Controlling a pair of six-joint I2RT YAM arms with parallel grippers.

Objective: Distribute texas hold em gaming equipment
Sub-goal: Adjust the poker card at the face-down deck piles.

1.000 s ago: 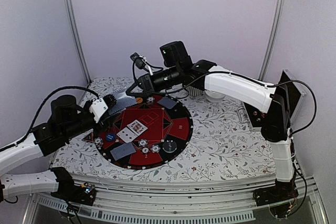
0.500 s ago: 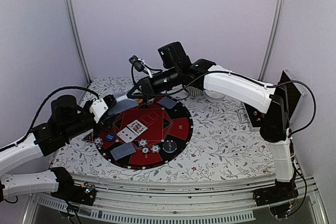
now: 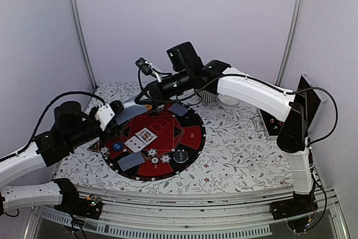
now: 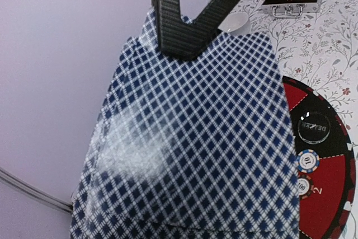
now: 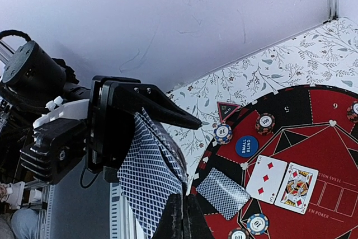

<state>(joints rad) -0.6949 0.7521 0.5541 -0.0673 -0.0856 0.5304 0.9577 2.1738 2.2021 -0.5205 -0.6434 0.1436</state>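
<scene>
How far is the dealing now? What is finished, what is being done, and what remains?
Done: two face-up cards, two face-down cards, chips and the dealer button lie on the mat. In hand: the left gripper holds the deck; the right gripper pinches its top card. Remaining: placing that card, probably more from the deck.

The cards (image 4: 190, 138) are backed in a blue-and-white diamond lattice, the round mat (image 3: 192, 134) is divided into red and black, and the table (image 3: 246, 149) is covered in a white, grey-leafed print.
</scene>
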